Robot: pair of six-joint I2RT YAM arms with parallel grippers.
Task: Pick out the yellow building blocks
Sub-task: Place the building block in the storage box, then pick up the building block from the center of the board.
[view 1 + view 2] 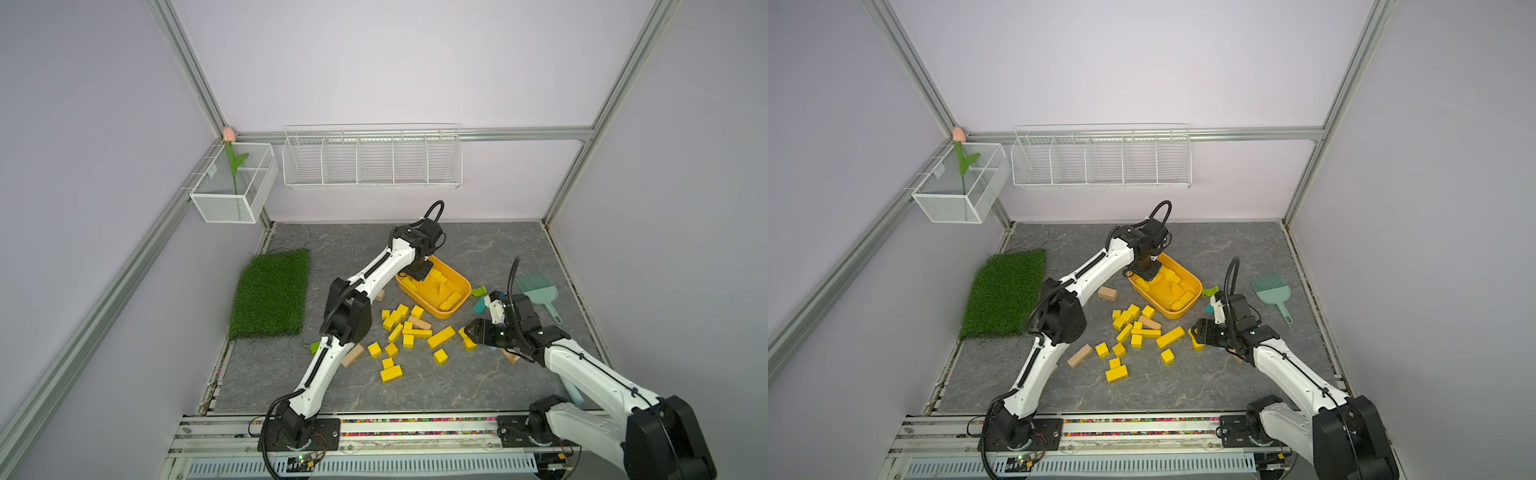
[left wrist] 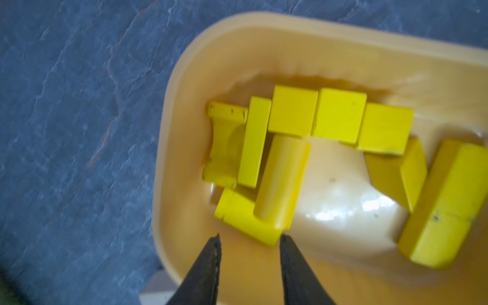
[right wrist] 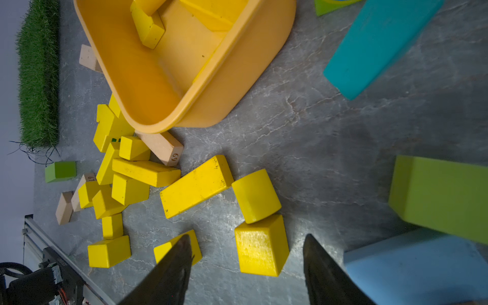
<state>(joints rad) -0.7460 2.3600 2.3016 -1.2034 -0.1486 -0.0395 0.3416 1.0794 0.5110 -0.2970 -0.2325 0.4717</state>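
Several yellow building blocks lie scattered on the grey floor in both top views. More of them, among them a cylinder, rest inside the yellow-orange tub. My left gripper hangs over the tub's far left end, open, with nothing between its fingers. My right gripper is low over the floor, open, its fingers either side of a yellow cube without touching it. A yellow half-round block leans against that cube.
Tan wooden blocks lie among the yellow ones. A teal block, a green block and a light blue block sit close to the right gripper. A grass mat lies left and a teal dustpan brush right.
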